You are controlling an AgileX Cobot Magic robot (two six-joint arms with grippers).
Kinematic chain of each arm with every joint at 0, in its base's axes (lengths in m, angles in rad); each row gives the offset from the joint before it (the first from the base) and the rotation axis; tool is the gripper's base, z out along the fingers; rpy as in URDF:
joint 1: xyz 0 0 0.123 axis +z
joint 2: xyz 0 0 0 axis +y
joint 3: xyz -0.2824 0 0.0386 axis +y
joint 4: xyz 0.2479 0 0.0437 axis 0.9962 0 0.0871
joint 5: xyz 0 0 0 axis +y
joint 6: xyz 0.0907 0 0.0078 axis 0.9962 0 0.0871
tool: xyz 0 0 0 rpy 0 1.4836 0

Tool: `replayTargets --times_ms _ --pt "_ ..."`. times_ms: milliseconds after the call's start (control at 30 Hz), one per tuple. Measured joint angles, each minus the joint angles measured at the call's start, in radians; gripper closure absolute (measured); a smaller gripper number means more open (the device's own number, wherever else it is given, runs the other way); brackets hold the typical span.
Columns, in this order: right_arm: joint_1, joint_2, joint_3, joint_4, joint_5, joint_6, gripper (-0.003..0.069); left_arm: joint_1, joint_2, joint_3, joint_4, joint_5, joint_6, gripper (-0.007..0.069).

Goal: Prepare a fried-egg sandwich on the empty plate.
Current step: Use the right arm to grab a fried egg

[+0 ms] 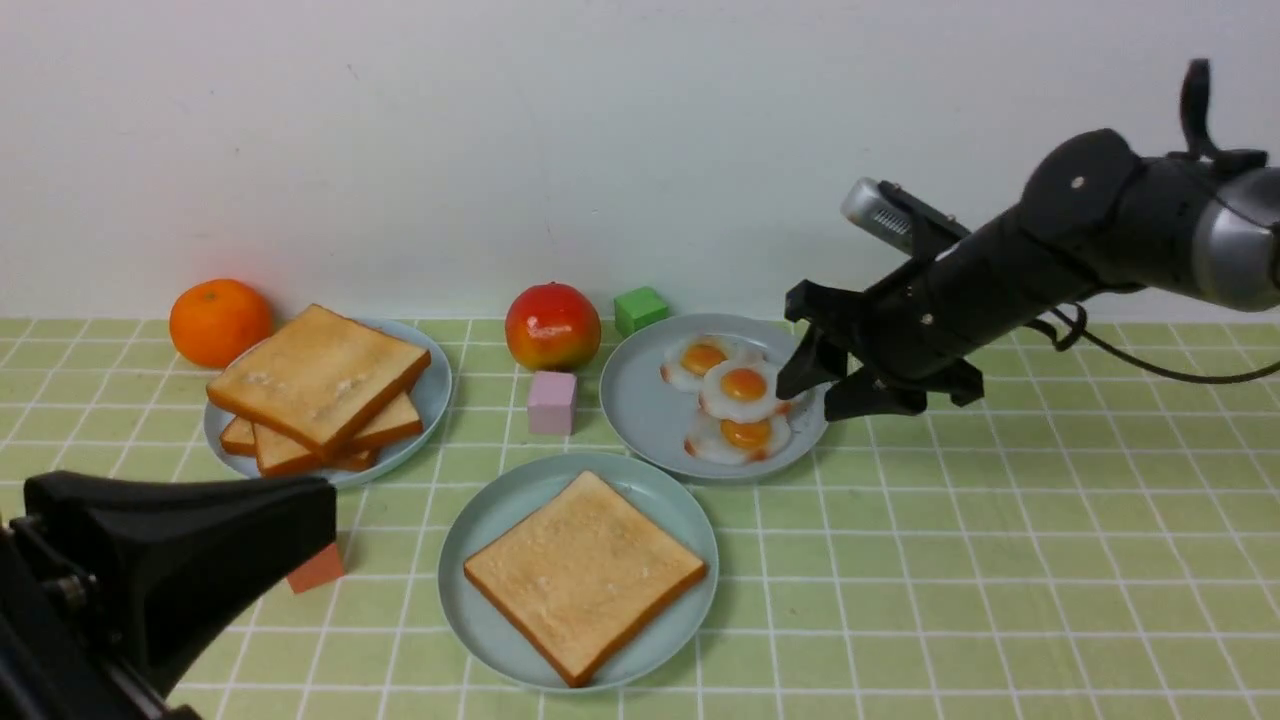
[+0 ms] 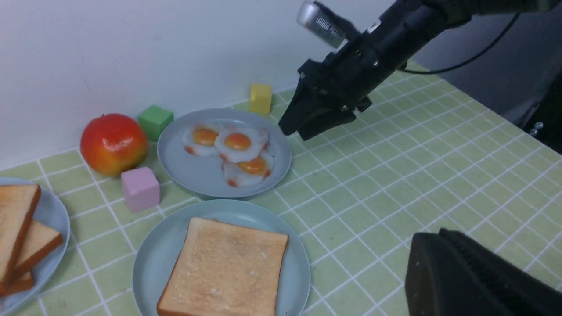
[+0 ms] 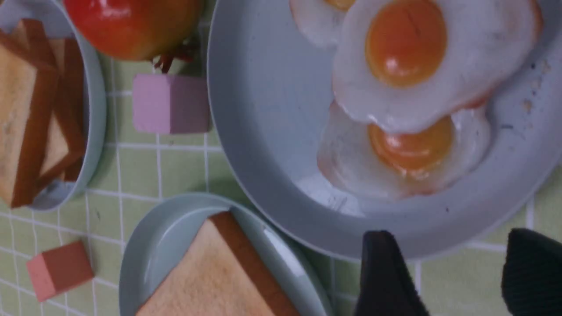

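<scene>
Lower left, closest in, the left gripper sits pressed together. One toast slice lies on the mint plate at lower centre. Right of centre, the right gripper, spread and empty, hovers beside the fried eggs.

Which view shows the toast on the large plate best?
The front view: the whole toast lies unobstructed on the plate. In the left wrist view the toast is cut at the frame edge; the right wrist view shows only one corner.
</scene>
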State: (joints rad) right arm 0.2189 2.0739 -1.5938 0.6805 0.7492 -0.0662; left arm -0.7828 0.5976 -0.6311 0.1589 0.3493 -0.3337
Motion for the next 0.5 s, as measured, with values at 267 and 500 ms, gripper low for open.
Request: replayTargets --times_ms 267,500 --pt "0.0 0.1 -0.092 0.002 -0.004 0.032 0.0211 0.0 0.0 0.0 0.0 -0.058 -0.003 0.0638" --pt "0.0 0.133 -0.106 0.002 -0.035 0.037 0.0207 0.0 0.0 0.0 0.0 -0.061 -0.003 0.0638"
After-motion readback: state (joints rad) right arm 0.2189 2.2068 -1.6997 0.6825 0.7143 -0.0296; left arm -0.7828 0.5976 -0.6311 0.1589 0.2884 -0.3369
